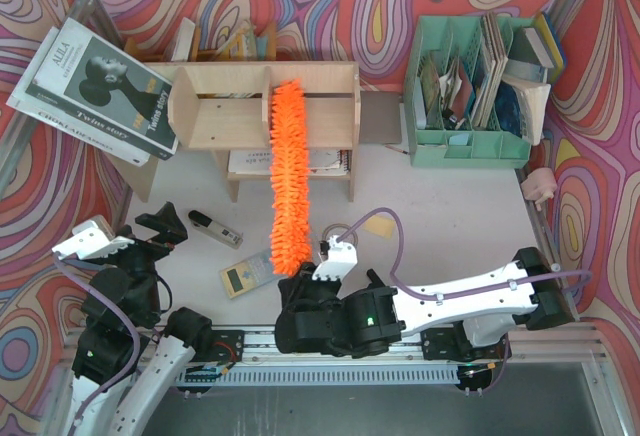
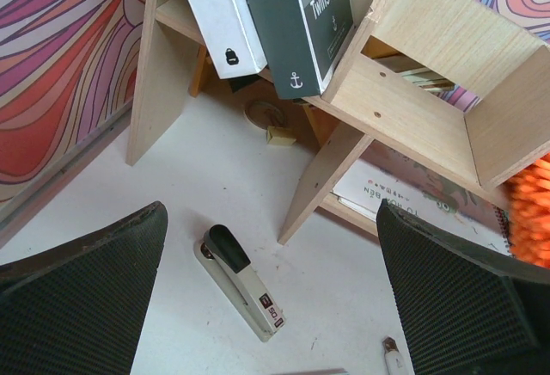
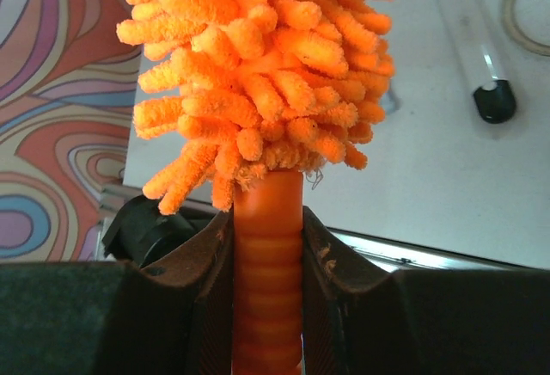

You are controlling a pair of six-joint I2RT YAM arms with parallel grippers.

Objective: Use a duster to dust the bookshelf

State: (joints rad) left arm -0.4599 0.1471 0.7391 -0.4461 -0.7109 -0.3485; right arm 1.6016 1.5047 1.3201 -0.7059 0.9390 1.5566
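Observation:
The bookshelf (image 1: 220, 106) is a low plywood unit at the back centre; its left end and leg show in the left wrist view (image 2: 412, 74). The orange duster (image 1: 289, 171) reaches from my right gripper up over the shelf's top, its shaggy head lying across the middle of the shelf. My right gripper (image 1: 303, 278) is shut on the duster's ribbed handle (image 3: 268, 255), just below the head (image 3: 266, 65). My left gripper (image 2: 271, 212) is open above the table near the shelf's left leg and holds nothing. A bit of the duster (image 2: 534, 212) shows at that view's right edge.
A stapler (image 2: 241, 280) and a calculator (image 1: 243, 278) lie in front of the shelf. Books (image 1: 95, 91) lean on its left end and a notebook (image 1: 290, 161) lies under it. A mint-green file organiser (image 1: 470, 146) stands at the back right. A marker pen (image 3: 477, 44) lies nearby.

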